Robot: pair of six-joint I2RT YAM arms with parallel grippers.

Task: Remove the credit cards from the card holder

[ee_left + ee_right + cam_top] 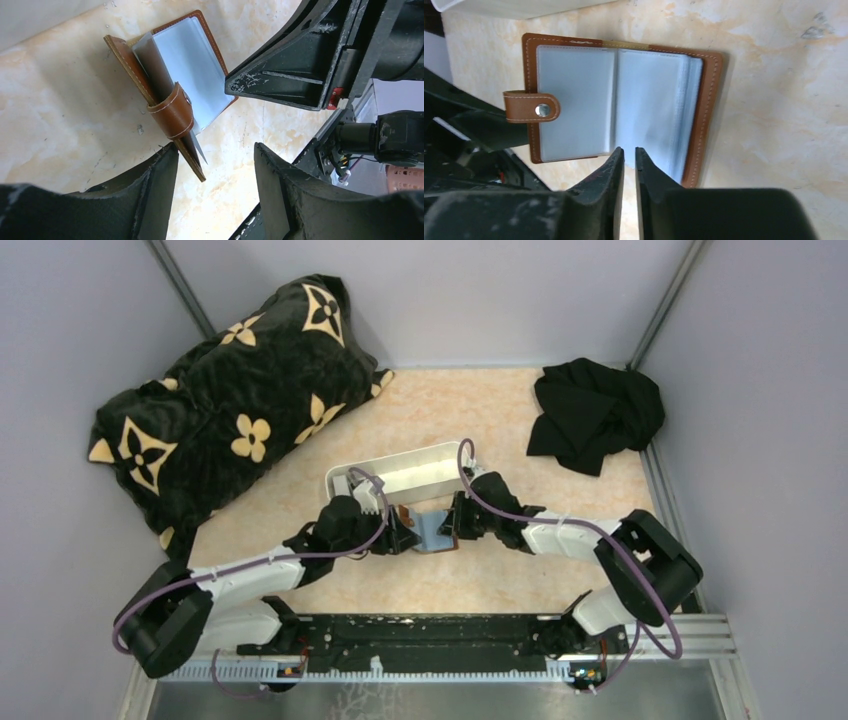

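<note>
We see the card holder (pixel 432 532) lying open on the table (pixel 480 580), just on the near side of the white tray (pixel 395 458), below its middle. Its brown cover faces down and its blue-grey pockets face up. We cannot make out single cards in them. The half toward the tray's left end is tilted up off the table, with the snap strap (pixel 531 107) curled round its edge.

The left gripper (pixel 215 150) sits in front of the tray's left half. Its 2 fingers are well apart, and a corner of the raised cover lies in the gap, unclamped.

The right gripper (pixel 628 150) sits in front of the tray's right half. Its fingers are almost together, with only a thin slit between them, and their tips are at the edge of the pocket pages. We see nothing caught in the slit.
</note>
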